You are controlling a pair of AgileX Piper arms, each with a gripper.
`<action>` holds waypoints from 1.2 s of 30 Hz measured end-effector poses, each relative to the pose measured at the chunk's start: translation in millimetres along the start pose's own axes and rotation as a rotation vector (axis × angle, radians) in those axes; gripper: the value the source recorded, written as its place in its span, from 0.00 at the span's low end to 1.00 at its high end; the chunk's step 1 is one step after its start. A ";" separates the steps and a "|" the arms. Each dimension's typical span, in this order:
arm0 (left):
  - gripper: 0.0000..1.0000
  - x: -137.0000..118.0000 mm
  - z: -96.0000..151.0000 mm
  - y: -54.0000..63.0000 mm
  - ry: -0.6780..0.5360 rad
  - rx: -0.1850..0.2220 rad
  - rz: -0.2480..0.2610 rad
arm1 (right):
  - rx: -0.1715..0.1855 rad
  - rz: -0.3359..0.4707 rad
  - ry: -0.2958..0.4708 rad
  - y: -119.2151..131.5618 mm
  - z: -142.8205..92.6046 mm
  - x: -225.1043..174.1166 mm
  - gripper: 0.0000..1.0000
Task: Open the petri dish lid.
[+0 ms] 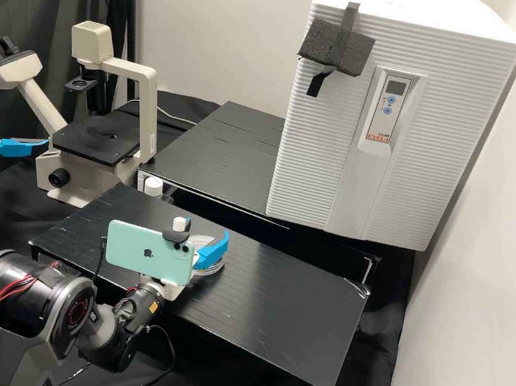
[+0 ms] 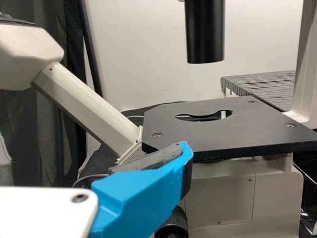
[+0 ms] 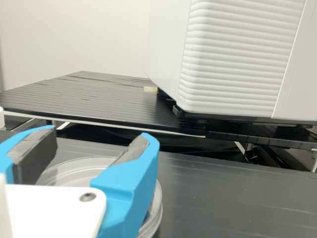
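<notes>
In the high view my right gripper (image 1: 213,247) is over the clear petri dish (image 1: 215,269) on the black bench, hiding part of it. My left gripper (image 1: 20,128) is held beside the microscope at the far left, fingers apart. The left wrist view has one blue finger of the left gripper (image 2: 141,196) in front of the microscope stage. In the right wrist view the right gripper (image 3: 101,136) stands open, its fingers spread over the round dish (image 3: 156,210). Stacked clear rims show, with the lid (image 3: 74,166) on top; finger contact with it cannot be told.
The microscope (image 1: 99,140) stands at the back left, its stage (image 2: 233,131) level. A white-capped bottle (image 1: 154,186) is at the bench's back edge. Behind lies a second black table (image 1: 219,153); the large white incubator (image 1: 321,137) rises at the back right.
</notes>
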 end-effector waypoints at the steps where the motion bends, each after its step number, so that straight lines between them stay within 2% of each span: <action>1: 1.00 0.0 0.0 0.0 0.000 0.000 0.000 | 0.000 0.000 0.000 0.0 0.0 0.0 1.00; 28: 1.00 0.0 0.0 0.0 0.000 0.000 0.000 | 0.000 0.010 0.005 2.1 -1.1 -0.6 1.00; 36: 1.00 0.0 0.0 0.0 0.000 0.000 0.000 | -0.003 0.039 -0.033 8.0 6.7 -7.2 1.00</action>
